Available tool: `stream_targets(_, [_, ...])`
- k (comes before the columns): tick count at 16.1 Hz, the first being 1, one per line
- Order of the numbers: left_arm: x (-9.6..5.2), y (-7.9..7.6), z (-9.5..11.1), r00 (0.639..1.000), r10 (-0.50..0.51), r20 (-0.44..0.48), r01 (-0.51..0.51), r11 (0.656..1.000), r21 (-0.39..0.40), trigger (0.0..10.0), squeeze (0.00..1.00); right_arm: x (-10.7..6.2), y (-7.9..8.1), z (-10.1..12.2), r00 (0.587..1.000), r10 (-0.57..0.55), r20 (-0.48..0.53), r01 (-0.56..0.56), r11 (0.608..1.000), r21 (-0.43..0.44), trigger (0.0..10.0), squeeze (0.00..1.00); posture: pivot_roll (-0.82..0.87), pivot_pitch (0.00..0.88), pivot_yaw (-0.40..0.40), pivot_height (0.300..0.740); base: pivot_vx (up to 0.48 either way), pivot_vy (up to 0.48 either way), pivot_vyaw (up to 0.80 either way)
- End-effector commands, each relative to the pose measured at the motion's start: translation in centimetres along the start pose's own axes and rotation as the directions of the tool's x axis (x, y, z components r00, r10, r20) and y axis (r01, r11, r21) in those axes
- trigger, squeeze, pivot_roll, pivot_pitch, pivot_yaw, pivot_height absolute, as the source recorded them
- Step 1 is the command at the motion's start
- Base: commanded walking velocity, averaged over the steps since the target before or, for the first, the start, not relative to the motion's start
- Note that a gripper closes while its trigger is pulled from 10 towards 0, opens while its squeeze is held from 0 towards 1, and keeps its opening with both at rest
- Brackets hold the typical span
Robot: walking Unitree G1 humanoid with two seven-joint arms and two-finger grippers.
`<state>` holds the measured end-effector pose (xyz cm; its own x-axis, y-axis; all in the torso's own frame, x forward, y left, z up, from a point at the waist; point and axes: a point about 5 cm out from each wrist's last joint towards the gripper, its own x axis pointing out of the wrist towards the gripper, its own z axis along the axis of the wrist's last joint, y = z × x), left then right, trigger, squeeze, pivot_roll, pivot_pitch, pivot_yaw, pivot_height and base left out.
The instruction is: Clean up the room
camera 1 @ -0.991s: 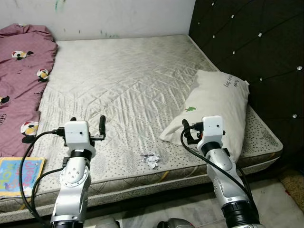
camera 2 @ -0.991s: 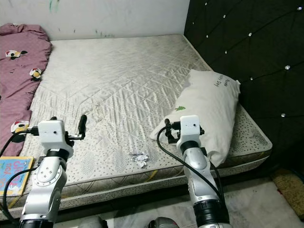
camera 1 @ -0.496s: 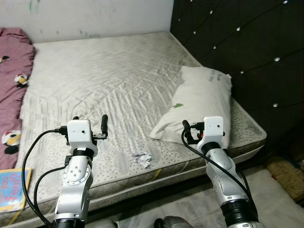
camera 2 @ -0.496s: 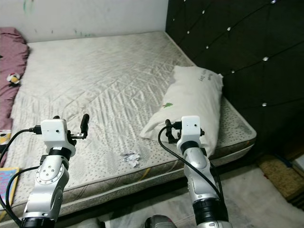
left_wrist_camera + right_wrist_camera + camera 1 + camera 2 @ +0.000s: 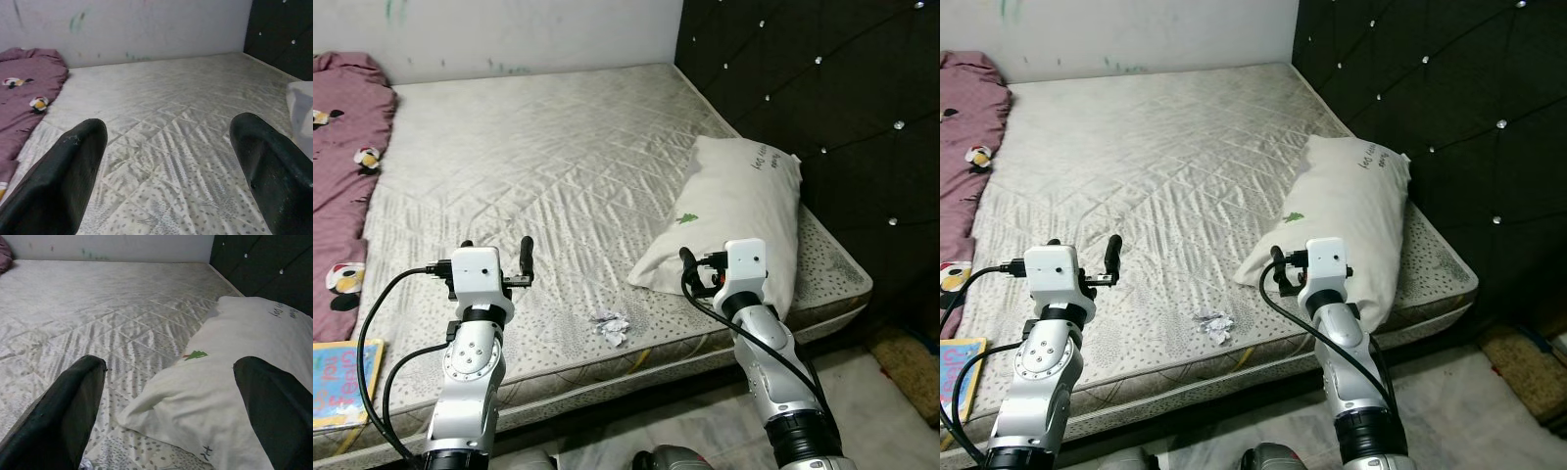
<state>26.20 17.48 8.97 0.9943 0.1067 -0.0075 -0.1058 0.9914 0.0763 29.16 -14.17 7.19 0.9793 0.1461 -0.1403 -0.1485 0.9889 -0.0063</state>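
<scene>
A small crumpled silver wrapper point(image 5: 610, 325) lies on the bare quilted mattress point(image 5: 538, 147) near its front edge. A white pillow point(image 5: 744, 211) with a green tree print rests at the mattress's right side against the headboard. My left gripper point(image 5: 496, 257) hovers open over the front left of the mattress, with nothing between its fingers point(image 5: 73, 166). My right gripper point(image 5: 705, 262) stands open just before the pillow's near corner point(image 5: 161, 406), to the right of the wrapper. Both are held above the bed's front edge.
A maroon blanket point(image 5: 342, 166) with cartoon prints covers the mattress's left side. A colourful book point(image 5: 337, 382) lies at the front left corner. The black tufted headboard point(image 5: 822, 88) rises on the right. A brown rug point(image 5: 906, 362) lies on the floor at the right.
The whole picture has swung right and then slightly back left, so the camera turned. Both grippers keep the same open pose, and nothing on the bed moved.
</scene>
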Motion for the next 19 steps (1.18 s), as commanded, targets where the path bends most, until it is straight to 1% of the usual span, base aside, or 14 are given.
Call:
stream_targets(1, [0.2,0.1,0.1,1.000,0.012,0.005,-0.012,1.000,0.014,10.0,0.00,0.2,0.3,0.3,1.000,0.015,0.010,-0.015,1.000,0.007,10.0,0.00,0.00,0.029,-0.029,0.690,0.000,0.000,0.00])
stream_targets(3, [0.2,0.0,0.1,1.000,0.015,0.006,-0.015,1.000,0.016,10.0,0.00,0.2,0.4,0.2,1.000,0.026,0.003,-0.026,1.000,0.002,10.0,0.00,0.00,0.026,-0.033,0.665,0.000,0.000,0.00])
stream_targets(4, [0.2,0.0,0.1,1.000,0.015,0.007,-0.016,1.000,0.017,10.0,0.00,0.2,0.4,0.2,1.000,0.026,0.003,-0.026,1.000,0.002,10.0,0.00,0.00,0.026,-0.033,0.660,0.000,0.000,0.00])
stream_targets(5, [0.3,0.0,0.1,1.000,0.020,0.008,-0.020,1.000,0.020,10.0,0.00,0.3,0.4,0.1,0.999,0.032,0.001,-0.032,0.999,0.003,10.0,0.00,0.00,0.025,-0.034,0.640,0.000,0.000,0.00])
stream_targets(7, [0.4,0.1,0.1,1.000,0.026,0.012,-0.026,0.999,0.021,10.0,0.00,0.3,0.5,0.1,0.999,0.039,-0.002,-0.039,0.999,0.004,10.0,0.00,0.00,0.027,-0.035,0.625,0.000,0.000,0.00])
stream_targets(9, [0.5,0.1,0.3,0.999,0.043,0.022,-0.044,0.999,0.031,10.0,0.00,0.5,0.8,0.1,0.998,0.059,-0.005,-0.059,0.998,-0.009,10.0,0.00,0.00,0.038,-0.037,0.601,0.000,0.000,0.00])
stream_targets(12, [0.7,0.2,0.5,0.998,0.048,0.027,-0.049,0.999,0.022,10.0,0.00,0.9,1.2,0.4,0.997,0.079,-0.003,-0.079,0.997,-0.003,10.0,0.00,0.00,0.042,-0.041,0.596,0.000,0.000,0.00])
stream_targets(13, [0.7,0.2,0.4,0.998,0.049,0.026,-0.049,0.999,0.022,10.0,0.00,0.9,1.5,0.5,0.994,0.107,-0.001,-0.107,0.993,-0.040,10.0,0.00,0.00,0.045,-0.041,0.596,0.000,0.000,0.00])
stream_targets(14, [0.7,0.2,0.4,0.998,0.050,0.023,-0.051,0.998,0.024,10.0,0.00,0.9,1.9,0.6,0.989,0.149,0.009,-0.148,0.987,-0.062,10.0,0.00,0.01,0.045,-0.042,0.596,0.000,0.000,0.80])
stream_targets(16, [0.6,0.0,0.3,0.999,0.039,0.020,-0.039,0.999,0.025,10.0,0.00,0.8,2.6,0.6,0.983,0.181,0.011,-0.180,0.983,-0.048,10.0,0.00,0.01,0.045,-0.042,0.596,0.000,0.000,0.80])
stream_targets(18, [0.7,-0.1,0.4,0.999,0.038,0.021,-0.038,0.999,0.017,10.0,0.00,0.9,2.6,0.5,0.983,0.186,0.006,-0.185,0.982,-0.039,10.0,0.00,0.01,0.053,-0.050,0.596,0.000,0.000,0.79])
stream_targets(19, [0.8,-0.1,0.6,0.999,0.035,0.024,-0.035,0.999,0.007,10.0,0.00,1.0,2.6,0.4,0.983,0.182,-0.007,-0.182,0.983,-0.035,10.0,0.00,0.02,0.059,-0.053,0.596,0.000,0.000,0.00])
